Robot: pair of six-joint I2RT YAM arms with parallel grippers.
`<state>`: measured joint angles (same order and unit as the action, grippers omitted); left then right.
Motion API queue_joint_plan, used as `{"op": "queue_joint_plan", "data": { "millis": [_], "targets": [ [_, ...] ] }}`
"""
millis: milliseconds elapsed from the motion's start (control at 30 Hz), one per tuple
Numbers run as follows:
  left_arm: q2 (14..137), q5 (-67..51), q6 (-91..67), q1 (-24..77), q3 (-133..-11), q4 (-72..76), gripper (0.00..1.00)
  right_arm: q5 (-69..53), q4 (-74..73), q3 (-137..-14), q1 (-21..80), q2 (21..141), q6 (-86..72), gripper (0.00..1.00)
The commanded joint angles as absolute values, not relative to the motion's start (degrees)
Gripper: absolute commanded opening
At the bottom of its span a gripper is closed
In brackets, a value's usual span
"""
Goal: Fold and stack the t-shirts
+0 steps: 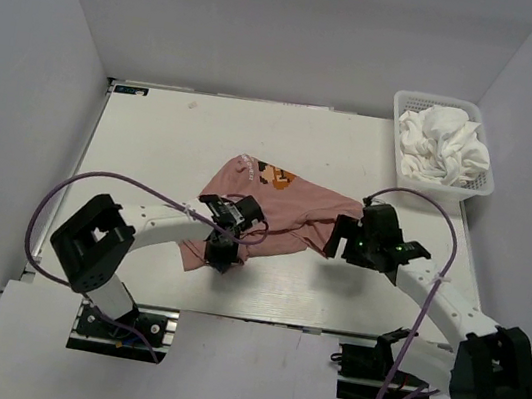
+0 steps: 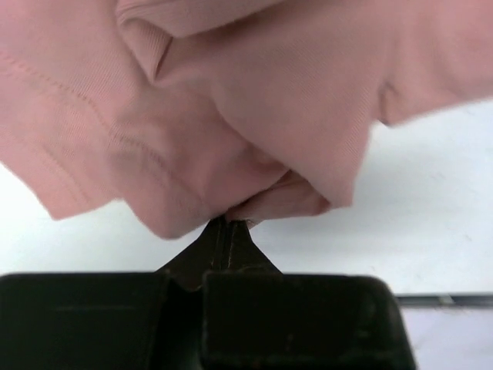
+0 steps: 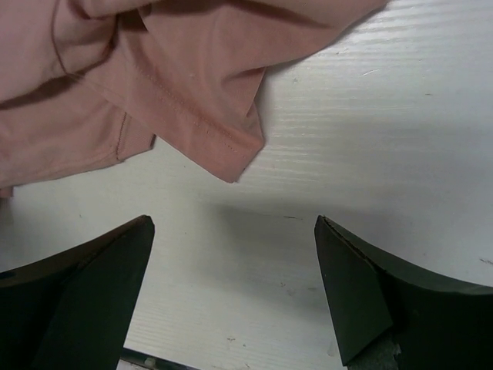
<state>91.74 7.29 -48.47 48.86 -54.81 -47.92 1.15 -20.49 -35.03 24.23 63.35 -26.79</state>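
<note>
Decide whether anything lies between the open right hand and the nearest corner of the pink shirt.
Nothing visible does. Only a strip of table separates the right hand from the pink shirt, whose hem corner points towards the gap between the fingers.

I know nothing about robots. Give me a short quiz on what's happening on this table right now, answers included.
1. True or false: the left gripper is shut on a fold of the pink t-shirt.
2. Fill in the gap: the right gripper hovers beside a corner of the pink t-shirt with its jaws ___, holding nothing.
3. Where are the white t-shirts?
A. bunched up in the basket
B. in the right gripper
C. under the pink t-shirt

Key: 1 true; 2 open; 3 A.
</note>
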Motion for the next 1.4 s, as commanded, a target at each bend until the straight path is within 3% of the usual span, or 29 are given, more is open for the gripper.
{"op": "queue_joint_plan", "data": {
  "millis": [0,267,367,467,500,533,633,767,967,1133,1367],
  "targets": [
    [85.18,8.7,-49.04,48.96,-55.9,-49.22,0.0,-0.44,-17.06,-35.33,25.57,67.22,-25.49,0.9],
    [76.91,15.36,-51.85,48.96,-58.27,-56.49,0.0,6.14,-9.67,-39.45,27.77,81.01,-25.13,0.89],
    [75.59,20.28,-52.73,48.34,-61.86,-60.71,0.0,11.49,-7.83,-40.43,28.39,83.84,-26.45,0.82],
    [75.59,26.0,-55.36,47.81,-67.38,-65.54,0.0,12.21,-4.84,-41.04,28.3,86.13,-27.33,0.3],
    [76.11,29.41,-56.76,47.81,-69.07,-66.96,0.0,12.65,-5.01,-41.22,28.3,86.39,-28.03,0.08],
    [76.64,31.88,-58.52,47.81,-71.08,-69.06,0.0,13.35,-5.71,-41.57,28.3,86.14,-28.39,0.0],
    [80.32,41.44,-64.49,47.29,-82.5,-80.83,0.0,20.28,-10.35,-43.85,28.04,81.85,-27.69,0.0],
    [79.72,47.27,-62.4,46.06,-96.57,-80.86,0.0,30.66,-18.01,-50.44,27.77,70.17,-24.01,0.0],
    [77.0,57.3,-50.66,46.05,-114.68,-78.32,0.0,39.45,-18.11,-60.1,27.68,54.06,-14.16,0.0],
    [66.03,47.83,-25.17,46.05,-111.91,-50.0,0.0,39.29,-18.37,-73.52,27.6,49.13,-6.59,0.0],
    [54.5,42.63,-16.71,47.2,-113.81,-39.29,0.0,36.83,-16.0,-86.21,27.77,45.44,-0.9,0.0]
  ]
}}
